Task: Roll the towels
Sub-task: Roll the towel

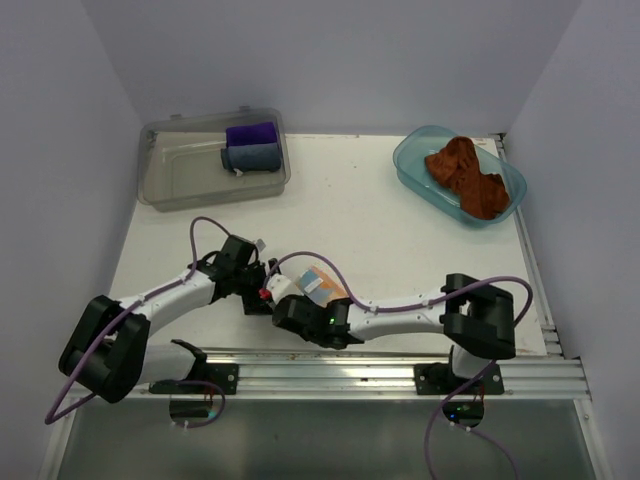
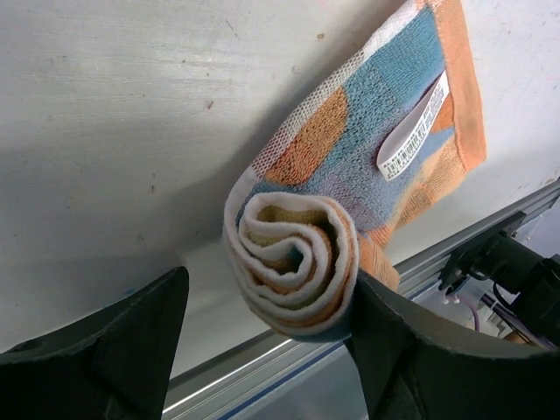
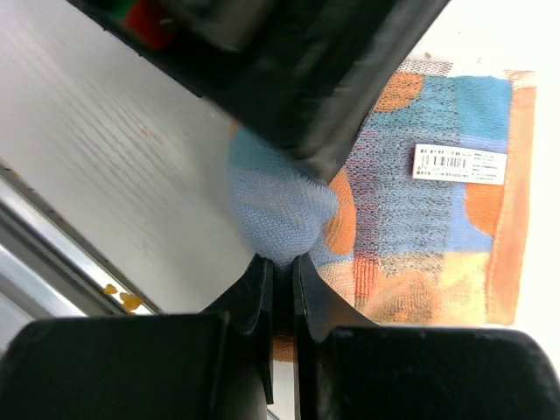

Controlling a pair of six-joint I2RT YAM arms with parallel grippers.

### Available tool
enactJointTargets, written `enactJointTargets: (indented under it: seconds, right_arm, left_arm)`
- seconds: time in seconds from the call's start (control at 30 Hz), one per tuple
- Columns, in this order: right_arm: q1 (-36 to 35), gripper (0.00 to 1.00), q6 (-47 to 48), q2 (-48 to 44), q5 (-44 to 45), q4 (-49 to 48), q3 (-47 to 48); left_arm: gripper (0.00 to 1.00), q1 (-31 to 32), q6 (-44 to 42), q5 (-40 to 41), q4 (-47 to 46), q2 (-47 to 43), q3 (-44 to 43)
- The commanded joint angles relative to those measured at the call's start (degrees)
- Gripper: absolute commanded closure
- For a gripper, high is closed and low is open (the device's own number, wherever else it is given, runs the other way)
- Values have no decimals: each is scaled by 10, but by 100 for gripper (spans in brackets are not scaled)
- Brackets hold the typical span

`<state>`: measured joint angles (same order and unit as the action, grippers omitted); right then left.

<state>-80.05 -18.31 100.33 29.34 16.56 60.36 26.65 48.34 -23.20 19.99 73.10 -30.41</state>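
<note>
Patterned towel (image 1: 322, 285) half-rolled at table (image 1: 350, 220) near edge, R claw (image 3: 280, 262) pinched shut on roll, L claw (image 2: 271, 293) open astride it; next: roll up flat tail, then brown towel (image 1: 466, 175) in far tub (image 1: 410, 160).

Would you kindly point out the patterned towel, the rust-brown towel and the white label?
patterned towel (image 2: 293, 262), left wrist view, the rolled end.
rust-brown towel (image 1: 465, 178), top external view, its crumpled middle.
white label (image 3: 459, 164), right wrist view, its centre.
</note>
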Motion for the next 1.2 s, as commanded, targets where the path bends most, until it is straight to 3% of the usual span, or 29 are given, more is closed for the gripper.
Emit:
enactJointTargets:
  seconds: [0.0, 0.57, 0.77, 0.97, 1.17]
  right_arm:
    - [40, 100, -31, -54, -110, -100, -52]
    - [209, 100, -154, -100, -452, -325, -204]
    - [232, 100, -176, -83, -500, -349, -212]
    - [259, 100, -223, -68, -554, -422, -238]
    - [284, 100, -270, -35, -609, -514, -261]
  left_arm:
    - [24, -4, -8, -12, 8, -18, -14]
    - [12, -3, 11, -41, -49, -23, 8]
    - [6, -3, 16, -37, -65, -42, 16]
    - [19, -3, 24, -26, -71, -39, 26]
    - [23, -2, 31, -26, -101, -28, 32]
